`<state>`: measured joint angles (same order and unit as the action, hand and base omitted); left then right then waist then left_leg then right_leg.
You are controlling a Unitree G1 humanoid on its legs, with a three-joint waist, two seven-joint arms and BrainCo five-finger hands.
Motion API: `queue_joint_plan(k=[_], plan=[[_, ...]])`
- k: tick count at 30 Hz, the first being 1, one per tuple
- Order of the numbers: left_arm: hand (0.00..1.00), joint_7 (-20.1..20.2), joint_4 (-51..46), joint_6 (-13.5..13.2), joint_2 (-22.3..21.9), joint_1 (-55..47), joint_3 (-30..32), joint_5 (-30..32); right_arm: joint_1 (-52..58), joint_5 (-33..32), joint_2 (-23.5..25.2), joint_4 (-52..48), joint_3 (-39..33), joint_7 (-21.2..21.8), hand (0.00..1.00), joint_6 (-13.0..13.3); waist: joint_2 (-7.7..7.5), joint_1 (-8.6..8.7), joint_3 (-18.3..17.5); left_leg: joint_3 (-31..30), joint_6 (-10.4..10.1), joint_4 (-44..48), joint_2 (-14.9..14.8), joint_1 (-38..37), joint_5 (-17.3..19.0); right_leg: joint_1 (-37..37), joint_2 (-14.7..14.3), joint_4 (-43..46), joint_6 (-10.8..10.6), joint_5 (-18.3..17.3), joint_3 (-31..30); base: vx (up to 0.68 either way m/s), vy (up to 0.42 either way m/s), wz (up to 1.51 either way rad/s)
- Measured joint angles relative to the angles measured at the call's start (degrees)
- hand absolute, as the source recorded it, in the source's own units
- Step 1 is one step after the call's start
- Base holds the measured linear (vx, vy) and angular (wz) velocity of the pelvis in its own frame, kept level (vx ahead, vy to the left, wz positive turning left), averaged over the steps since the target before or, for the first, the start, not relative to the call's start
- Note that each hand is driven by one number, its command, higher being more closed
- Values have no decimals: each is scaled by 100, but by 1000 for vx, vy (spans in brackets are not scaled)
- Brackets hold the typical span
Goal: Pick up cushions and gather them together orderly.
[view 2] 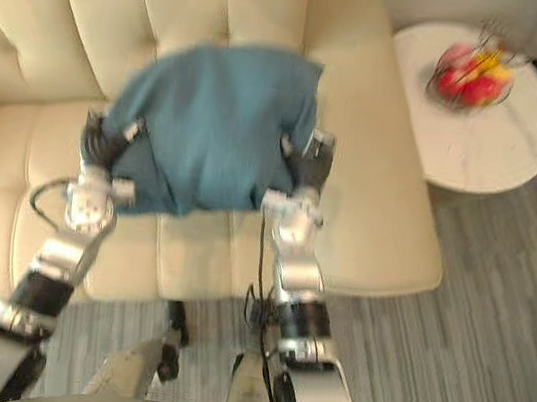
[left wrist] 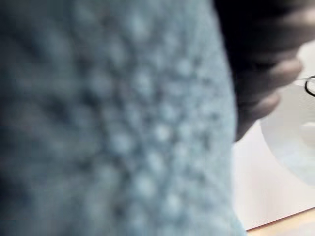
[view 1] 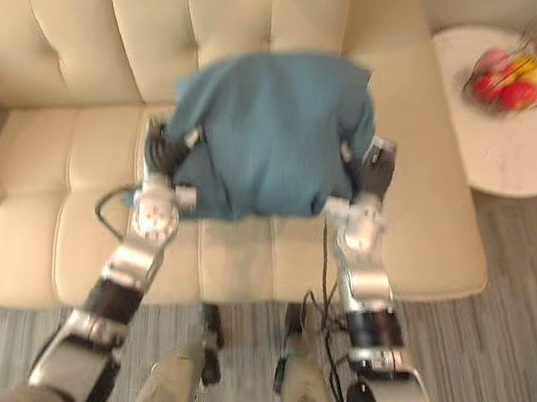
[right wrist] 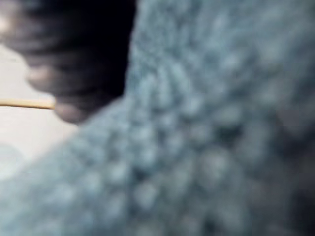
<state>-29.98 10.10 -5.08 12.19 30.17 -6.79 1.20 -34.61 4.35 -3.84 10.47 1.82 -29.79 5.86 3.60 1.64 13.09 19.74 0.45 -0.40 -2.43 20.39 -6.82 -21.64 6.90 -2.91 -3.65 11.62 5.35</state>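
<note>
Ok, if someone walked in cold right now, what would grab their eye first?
The blue cushion, held between the left hand and the right hand over the seat of the cream sofa, dominates the scene. Next comes the round white side table at the sofa's right end, carrying a wire bowl of red and yellow fruit.

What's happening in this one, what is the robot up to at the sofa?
The robot holds a blue cushion between its left hand and right hand, one at each side, raised over the seat of the cream sofa. The hands grip it by pinching its side edges. A round white side table with red and yellow fruit on it stands past the sofa's end, on the robot's right.
</note>
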Motion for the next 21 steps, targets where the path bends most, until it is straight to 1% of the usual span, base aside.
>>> queue_joint_plan(k=[2, 3, 4, 5, 6, 7, 8, 10, 11, 12, 13, 14, 15, 17, 19, 21], plan=[[100, -252, 2, 2, 118, 456, 50, 157, -521, 295, -12, 1, -51, -353, 100, -5, 13, -78, 132, -27, -30, -35, -38, 201, -129, -214, -46, 12, 42, 58, 15, -101, -34, 4], [100, -333, 27, 3, 136, 649, 76, 206, -732, 362, -12, 1, -108, -438, 100, -10, 25, -98, 162, -55, -54, -74, -44, 288, -179, -311, -60, 24, 56, 78, 29, -102, -47, 10], [100, -388, 133, 7, 157, 1000, 118, 249, -1053, 488, -17, 7, -250, -542, 100, -19, 36, -129, 173, -87, -51, -97, -52, 464, -261, -487, -75, 46, 73, 107, 51, -81, -37, 14], [100, -462, 307, 16, 252, 1471, 130, 266, -1461, 515, -56, 8, -356, -644, 100, -62, 49, -153, 284, -123, -72, -127, -64, 597, -349, -646, -84, 108, 85, 123, 96, -85, -35, 16], [100, -487, 427, 21, 298, 1747, 134, 278, -1683, 526, -91, 8, -414, -702, 100, -100, 68, -156, 362, -161, -74, -187, -66, 646, -417, -721, -89, 156, 86, 122, 129, -90, -27, 22], [100, -543, 618, 50, 403, 2282, 173, 351, -2096, 577, -150, 12, -539, -845, 100, -138, 78, -164, 500, -248, -108, -337, -62, 744, -560, -885, -102, 241, 98, 113, 186, -77, -18, 19], [100, -567, 664, 55, 438, 2441, 173, 359, -2220, 610, -151, 13, -582, -866, 100, -143, 77, -161, 543, -262, -114, -384, -62, 776, -602, -930, -106, 253, 98, 114, 204, -90, -15, 20], [100, -624, 700, 103, 508, 2908, 220, 397, -2664, 704, -175, 13, -728, -1046, 100, -165, 99, -167, 616, -348, -145, -402, -67, 1048, -688, -1227, -102, 372, 114, 100, 278, -72, -3, 20], [100, -673, 750, 147, 512, 3246, 294, 467, -3056, 731, -231, 198, -864, -1128, 100, -187, 118, -164, 676, -455, -177, -405, -65, 1239, -824, -1403, -83, 434, 117, 99, 364, -51, 13, 24], [100, -686, 760, 166, 508, 3355, 330, 467, -3223, 730, -247, 331, -913, -1183, 100, -238, 124, -167, 682, -503, -207, -405, -65, 1316, -855, -1470, -77, 450, 117, 99, 393, -34, 33, 26], [100, -714, 790, 182, 511, 3517, 383, 477, -3454, 730, -279, 539, -945, -1242, 100, -269, 122, -176, 772, -594, -259, -408, -66, 1359, -909, -1502, -70, 482, 132, 87, 442, -6, 42, 17], [100, -729, 954, 206, 515, 3770, 471, 541, -3742, 729, -348, 734, -976, -1280, 0, -330, 121, -219, 894, -654, -333, -408, -75, 1410, -963, -1589, -64, 585, 169, 40, 474, -5, 40, 15], [0, -734, 1010, 223, 533, 3868, 506, 568, -3859, 729, -350, 789, -983, -1286, 0, -354, 122, -240, 895, -702, -373, -409, -83, 1490, -997, -1675, -66, 634, 185, 20, 490, -5, 36, 15], [0, -811, 1246, 264, 598, 4261, 618, 570, -4249, 714, -389, 940, -1100, -1325, 0, -386, 119, -309, 901, -857, -495, -410, -131, 1813, -1087, -2017, -82, 801, 247, -33, 610, 2, 41, 21], [0, -853, 1324, 364, 614, 4607, 757, 560, -4570, 609, -429, 955, -1200, -1419, 0, -409, 119, -341, 902, -942, -566, -410, -183, 2176, -1223, -2437, -77, 1120, 314, -161, 748, 2, 79, 30], [0, -852, 1335, 468, 610, 4697, 790, 531, -4628, 375, -452, 998, -1269, -1531, 0, -461, 111, -375, 913, -1050, -707, -410, -191, 2420, -1342, -2842, 14, 1701, 374, -456, 872, -3, 111, 43]])
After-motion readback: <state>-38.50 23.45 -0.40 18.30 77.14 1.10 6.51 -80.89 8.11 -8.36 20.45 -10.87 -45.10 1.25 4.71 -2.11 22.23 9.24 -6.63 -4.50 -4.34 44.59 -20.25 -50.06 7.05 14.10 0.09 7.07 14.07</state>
